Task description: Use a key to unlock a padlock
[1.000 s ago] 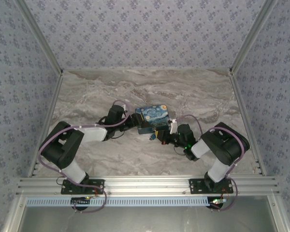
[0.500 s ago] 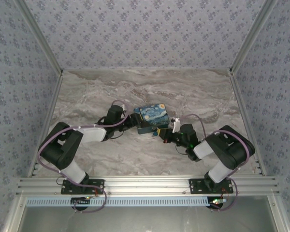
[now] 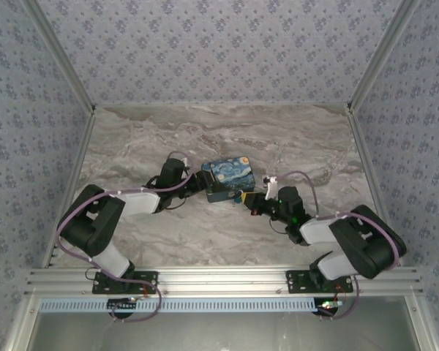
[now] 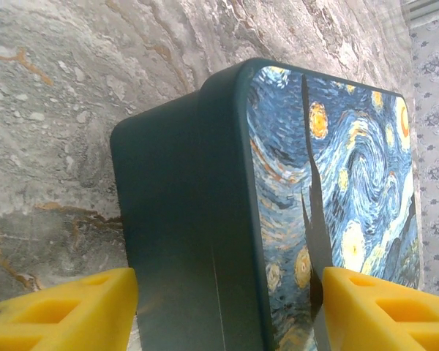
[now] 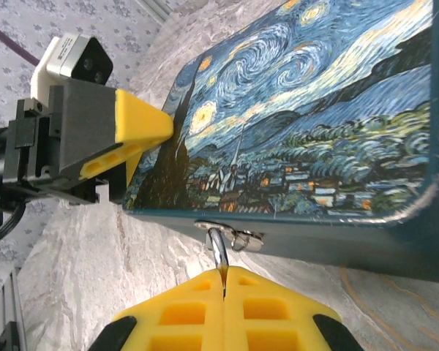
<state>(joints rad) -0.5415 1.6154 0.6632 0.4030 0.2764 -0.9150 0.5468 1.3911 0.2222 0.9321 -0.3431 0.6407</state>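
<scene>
Left gripper (image 4: 219, 303) clamps the Starry Night box (image 4: 183, 205); a shift could wrench the metal sliver (image 5: 218, 250) pinched in right gripper (image 5: 224, 281).

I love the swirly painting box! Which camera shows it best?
The right wrist view: the Starry Night box shows most of its painted lid plus the front latch. The left wrist view shows one dark side and part of the lid; the top view shows it small.
</scene>
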